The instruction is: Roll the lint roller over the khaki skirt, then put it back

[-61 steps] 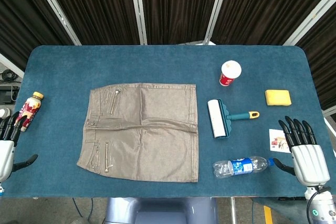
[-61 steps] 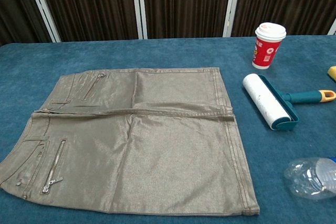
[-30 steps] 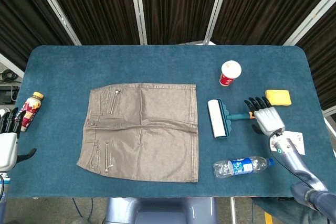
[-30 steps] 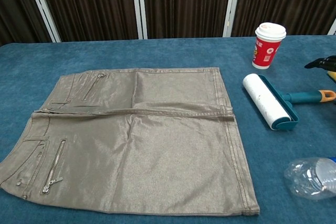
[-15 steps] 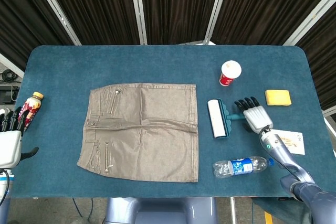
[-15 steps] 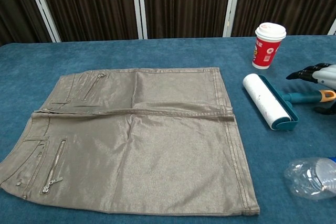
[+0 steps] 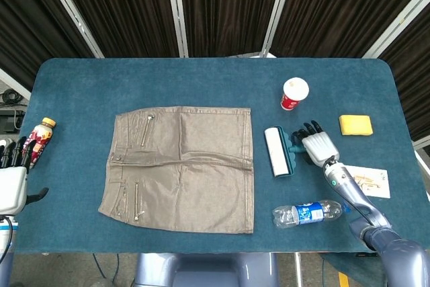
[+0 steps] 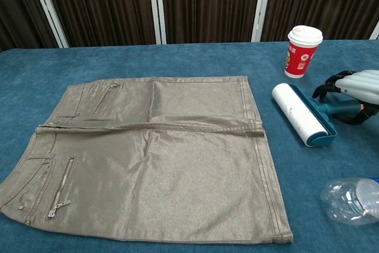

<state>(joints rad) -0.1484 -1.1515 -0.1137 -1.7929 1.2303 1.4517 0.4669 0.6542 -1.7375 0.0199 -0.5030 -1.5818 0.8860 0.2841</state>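
Note:
The khaki skirt (image 7: pixel 181 166) lies flat in the middle of the blue table (image 7: pixel 201 78), waistband to the left; the chest view shows the skirt (image 8: pixel 154 158) filling the near table. The lint roller (image 7: pixel 277 152) lies just right of the hem, white roll toward the skirt. My right hand (image 7: pixel 317 146) covers its teal handle. In the chest view the fingers (image 8: pixel 331 84) curl over the handle of the roller (image 8: pixel 299 114) and the thumb sits under it. My left hand (image 7: pixel 12 183) hangs off the table's left edge, fingers apart, holding nothing.
A red paper cup (image 7: pixel 294 93) stands behind the roller. A yellow sponge (image 7: pixel 355 124) lies at the right, a printed card (image 7: pixel 368 181) near the right edge. A water bottle (image 7: pixel 306 213) lies near the front. A small drink bottle (image 7: pixel 39 138) lies at the far left.
My right hand moved from the table's front right corner leftward onto the roller's handle and closed around it. The roller shifted slightly. The left hand barely moved.

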